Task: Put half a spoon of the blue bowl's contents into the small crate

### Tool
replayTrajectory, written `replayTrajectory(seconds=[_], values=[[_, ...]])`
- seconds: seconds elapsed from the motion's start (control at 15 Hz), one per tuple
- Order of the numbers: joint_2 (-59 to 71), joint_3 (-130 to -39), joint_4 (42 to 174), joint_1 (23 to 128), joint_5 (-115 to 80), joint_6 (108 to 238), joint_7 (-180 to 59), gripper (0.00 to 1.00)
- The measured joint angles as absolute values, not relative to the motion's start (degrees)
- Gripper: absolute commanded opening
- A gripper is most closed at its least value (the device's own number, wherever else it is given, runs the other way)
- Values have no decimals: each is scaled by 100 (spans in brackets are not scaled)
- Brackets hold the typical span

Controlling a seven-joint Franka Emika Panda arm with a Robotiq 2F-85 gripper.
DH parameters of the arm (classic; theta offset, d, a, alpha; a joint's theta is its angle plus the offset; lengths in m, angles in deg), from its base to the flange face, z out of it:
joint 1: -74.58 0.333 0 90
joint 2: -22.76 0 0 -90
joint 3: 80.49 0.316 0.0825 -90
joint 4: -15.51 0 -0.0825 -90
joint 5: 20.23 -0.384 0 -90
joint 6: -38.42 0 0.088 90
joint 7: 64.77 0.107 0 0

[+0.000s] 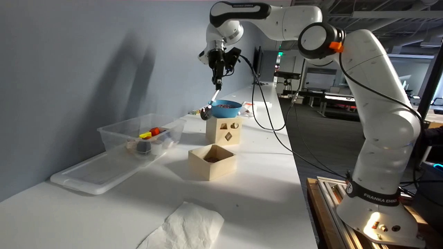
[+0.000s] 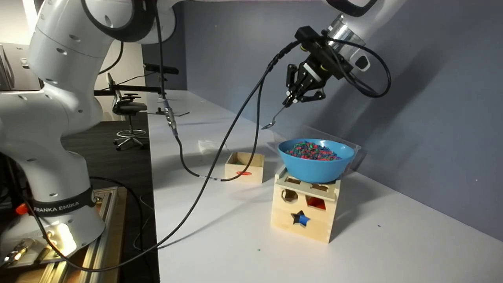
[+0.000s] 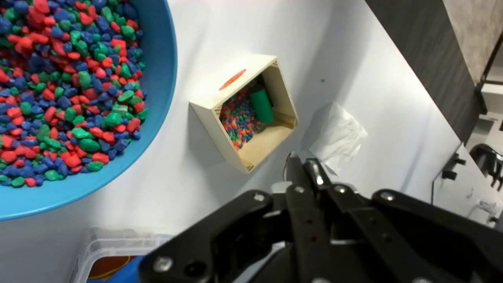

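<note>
In an exterior view, the small crate (image 2: 252,175) is on the left, farther back, sitting on the tabletop (image 2: 220,251). It looks like thin, stiff wood, so it should be light. In the wrist view it has little stones (image 3: 239,118) and a green block (image 3: 262,105) inside. A bit to the right is the spoon (image 2: 273,121), up in the air, with its head hanging down to the left. It looks like shiny metal, so I think it is hard, light and won't bend, but smooth enough to twist or slip. The best place to hold it is high on the handle, well away from the head. That is where the end effector (image 2: 289,102) has it, with its fingers pinched on the handle. The head is too small to tell if stones lie in it, so I would keep it flat and turn it slowly. On the right and nearer, apart from the spoon, the blue bowl (image 2: 316,169) sits on top of a wooden box (image 2: 283,218) with shape holes. It looks like slick plastic, and the heap of loose, hard stones (image 2: 312,151) probably makes it heavy. It needs no grabbing, but a hard push could slide it.
</note>
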State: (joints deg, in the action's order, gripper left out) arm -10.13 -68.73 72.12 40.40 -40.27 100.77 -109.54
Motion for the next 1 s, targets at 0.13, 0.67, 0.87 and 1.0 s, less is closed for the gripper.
replayTrajectory(seconds=[0.13, 0.67, 0.87, 1.0], values=[[-912, -6900, 7155, 3627, -4490, 10058, -10954, 1], [-326, -7259, 7003, 2257, -5120, 10080, -10883, 1], [-270, -7425, 7083, 2184, -5079, 10128, -10760, 1], [-269, -7487, 7200, 2199, -5022, 10260, -10676, 1]])
